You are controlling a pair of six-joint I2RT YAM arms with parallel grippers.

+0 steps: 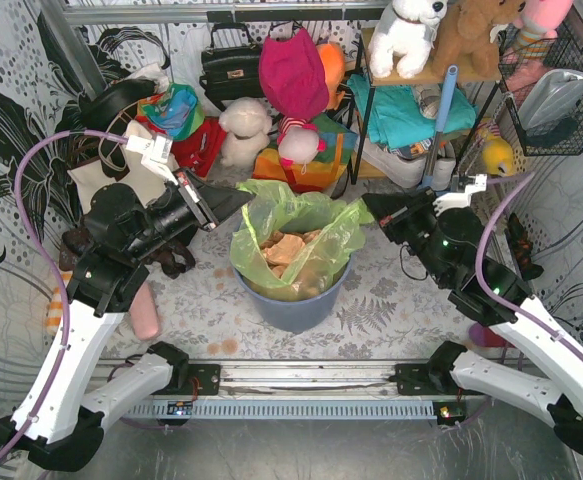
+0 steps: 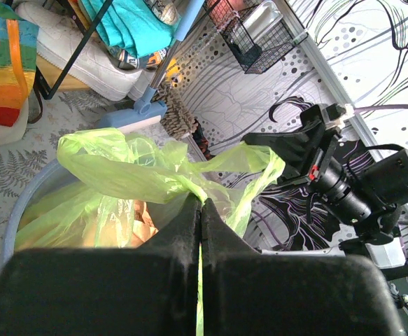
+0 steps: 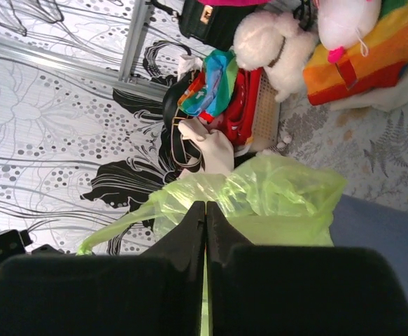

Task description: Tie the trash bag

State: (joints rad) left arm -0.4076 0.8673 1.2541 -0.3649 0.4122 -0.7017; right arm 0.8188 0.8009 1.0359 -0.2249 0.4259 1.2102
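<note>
Now, with left gripper (image 2: 201,201) and right gripper (image 3: 205,206) each pinched on opposite trash bag (image 1: 316,215) rims, pull evenly taut before crossing them.

No readable text anywhere in these shots, folks

Checked all three views: the black handbag (image 1: 229,68) has a gold clasp but no brand mark I can make out. The rainbow-striped bag (image 3: 361,52) is just stripes, and the white clip on the left arm's cable (image 1: 149,150) is too small to tell if anything's printed on it.
</note>
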